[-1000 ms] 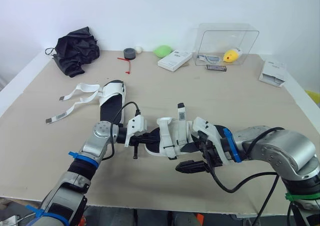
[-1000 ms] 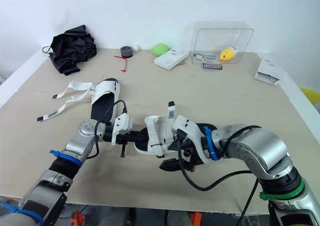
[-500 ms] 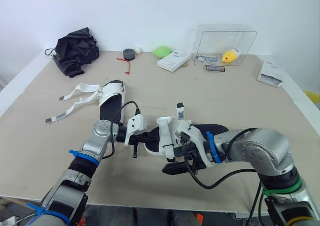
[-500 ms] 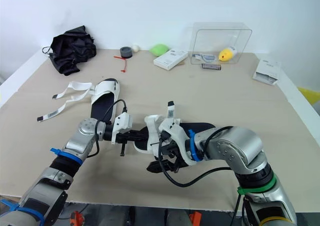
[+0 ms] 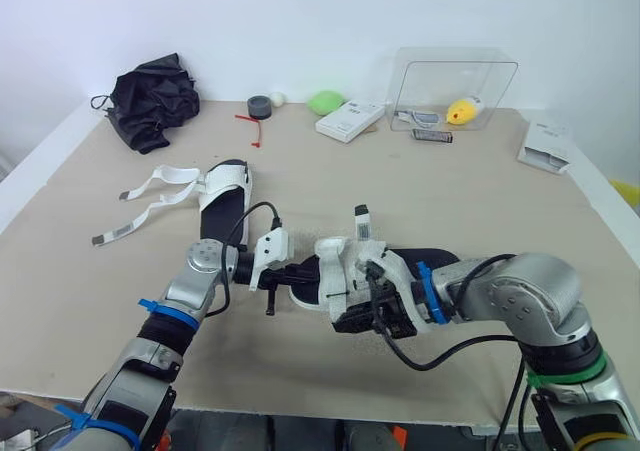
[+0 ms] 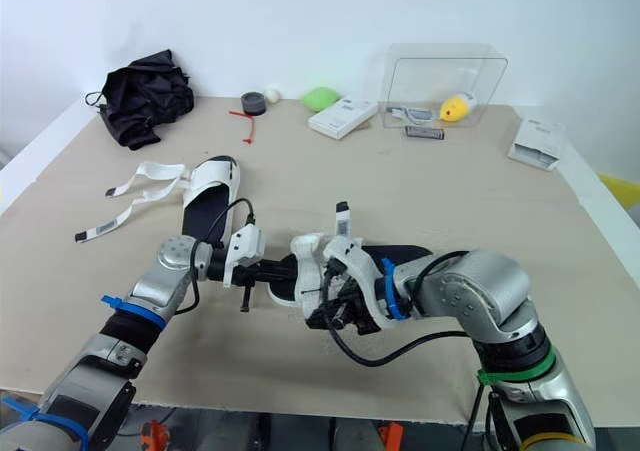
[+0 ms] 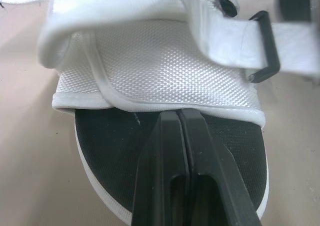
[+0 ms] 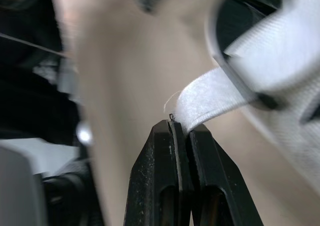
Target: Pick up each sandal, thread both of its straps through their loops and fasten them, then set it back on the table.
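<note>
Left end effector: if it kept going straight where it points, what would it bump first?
Probably the sandal's white mesh upper, just ahead of the left end effector, whose shut fingers lie over the black footbed. How close is hard to judge.

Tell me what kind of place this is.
Probably a robotics lab test bench: a plain table against a bare white wall, unrelated props like a black umbrella and clear plastic box, and the right gripper gripping a white sandal by its strap.
</note>
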Available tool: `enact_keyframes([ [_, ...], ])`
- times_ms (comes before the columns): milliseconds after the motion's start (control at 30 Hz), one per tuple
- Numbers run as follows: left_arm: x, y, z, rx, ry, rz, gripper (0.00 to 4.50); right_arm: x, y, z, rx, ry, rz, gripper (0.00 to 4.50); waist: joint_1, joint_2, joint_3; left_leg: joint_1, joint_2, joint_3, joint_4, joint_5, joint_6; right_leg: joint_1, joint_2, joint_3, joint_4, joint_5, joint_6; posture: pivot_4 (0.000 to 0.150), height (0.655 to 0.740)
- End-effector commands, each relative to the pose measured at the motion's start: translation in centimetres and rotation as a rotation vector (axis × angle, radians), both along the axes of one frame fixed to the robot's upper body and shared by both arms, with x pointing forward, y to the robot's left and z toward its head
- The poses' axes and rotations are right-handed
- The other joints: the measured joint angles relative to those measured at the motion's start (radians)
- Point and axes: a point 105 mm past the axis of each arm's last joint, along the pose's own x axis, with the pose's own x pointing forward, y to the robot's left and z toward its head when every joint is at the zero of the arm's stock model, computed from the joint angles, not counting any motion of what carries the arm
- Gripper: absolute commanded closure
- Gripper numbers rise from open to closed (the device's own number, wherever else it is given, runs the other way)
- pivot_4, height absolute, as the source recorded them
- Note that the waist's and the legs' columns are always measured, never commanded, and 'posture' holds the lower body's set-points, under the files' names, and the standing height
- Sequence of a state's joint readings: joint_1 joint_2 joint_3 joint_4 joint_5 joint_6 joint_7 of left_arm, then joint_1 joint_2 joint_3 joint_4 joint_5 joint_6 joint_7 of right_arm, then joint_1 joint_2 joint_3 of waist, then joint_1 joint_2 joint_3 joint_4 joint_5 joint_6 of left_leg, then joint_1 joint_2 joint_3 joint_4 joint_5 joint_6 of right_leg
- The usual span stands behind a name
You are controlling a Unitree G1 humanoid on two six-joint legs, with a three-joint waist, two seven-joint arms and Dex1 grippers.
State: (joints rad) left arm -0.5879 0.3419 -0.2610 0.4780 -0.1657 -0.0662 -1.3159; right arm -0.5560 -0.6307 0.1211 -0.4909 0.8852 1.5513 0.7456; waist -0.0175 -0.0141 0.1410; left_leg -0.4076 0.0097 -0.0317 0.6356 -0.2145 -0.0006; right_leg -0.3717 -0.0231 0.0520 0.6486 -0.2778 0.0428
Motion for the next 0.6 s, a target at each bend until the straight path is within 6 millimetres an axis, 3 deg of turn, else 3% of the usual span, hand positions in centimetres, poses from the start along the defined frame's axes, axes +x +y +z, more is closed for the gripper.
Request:
enact_keyframes([
  [33,-1.6,0.8,-5.0,0.153,0.151,-0.003,4.50,-2.3,0.5,4.6,0.245,0.000,0.177,4.46,0.000,0.000,0.000,0.000,0.000,0.000,0.000,0.000,0.000,0.000,0.000,0.000,0.000,0.000,0.000,0.150,0.7400],
  [167,-1.6,0.8,-4.9,0.155,0.153,-0.009,4.50,-3.2,0.7,7.2,0.395,0.023,0.273,4.46,0.000,0.000,0.001,0.000,0.000,0.000,0.000,0.000,0.000,0.000,0.000,0.000,0.000,0.000,0.000,0.150,0.7400],
  [233,-1.6,0.8,-4.9,0.156,0.153,-0.010,4.50,-2.7,1.3,8.6,0.464,0.008,0.287,4.46,0.000,0.001,0.002,-0.001,-0.001,0.000,0.000,0.000,0.000,-0.001,0.000,0.000,0.000,0.000,-0.001,0.150,0.7400],
  [333,-1.6,0.8,-4.9,0.156,0.153,-0.011,4.50,0.8,2.3,8.9,0.470,-0.016,0.133,4.46,-0.003,0.001,0.003,-0.002,-0.001,0.001,-0.001,0.000,0.000,-0.002,0.000,0.002,0.000,0.002,-0.003,0.150,0.7400],
  [500,-1.6,0.7,-4.9,0.154,0.151,-0.011,4.50,7.0,2.8,6.9,0.366,0.039,-0.190,4.46,-0.003,0.001,0.003,-0.002,0.000,0.000,-0.001,0.000,0.000,-0.003,0.000,0.002,0.001,0.003,-0.004,0.150,0.7400],
  [600,-1.6,0.7,-4.9,0.151,0.151,-0.007,4.50,7.5,2.5,7.2,0.376,0.040,-0.219,4.46,-0.003,0.001,0.003,-0.001,0.000,0.001,-0.001,0.000,0.000,-0.002,0.001,0.002,0.001,0.003,-0.004,0.150,0.7400],
])
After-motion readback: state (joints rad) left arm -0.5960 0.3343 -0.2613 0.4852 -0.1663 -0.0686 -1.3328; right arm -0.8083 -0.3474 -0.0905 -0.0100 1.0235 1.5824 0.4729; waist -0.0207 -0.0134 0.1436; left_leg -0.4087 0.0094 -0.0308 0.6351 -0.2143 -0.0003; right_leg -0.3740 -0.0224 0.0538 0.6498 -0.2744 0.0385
